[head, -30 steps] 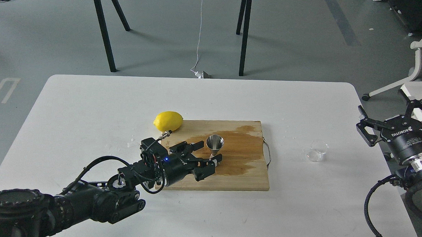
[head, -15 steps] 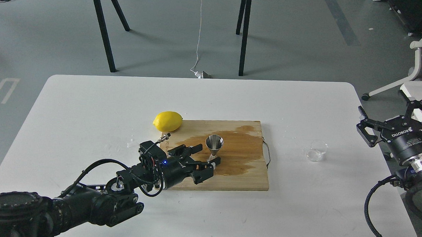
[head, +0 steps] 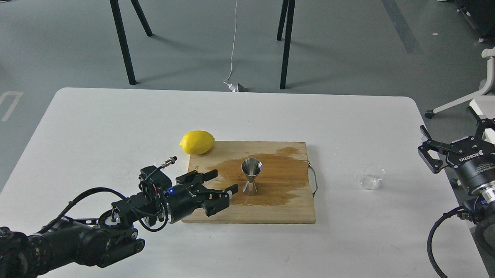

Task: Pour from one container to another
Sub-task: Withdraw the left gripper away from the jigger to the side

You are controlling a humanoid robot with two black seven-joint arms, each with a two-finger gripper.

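Jigger (head: pixel 251 176) upright mid-frame on wet cutting board (head: pixel 277 211); left gripper (head: pixel 224 183) backed off leftward, fingers spread, empty. Clear cup (head: pixel 372 176) right of board; right gripper (head: pixel 466 140) wide, idle. Pour over.

lab/workspace | grey floor (head: pixel 339 47) | loose cables (head: pixel 234 38) | white table (head: pixel 106 120) | office chair (head: pixel 490 70)
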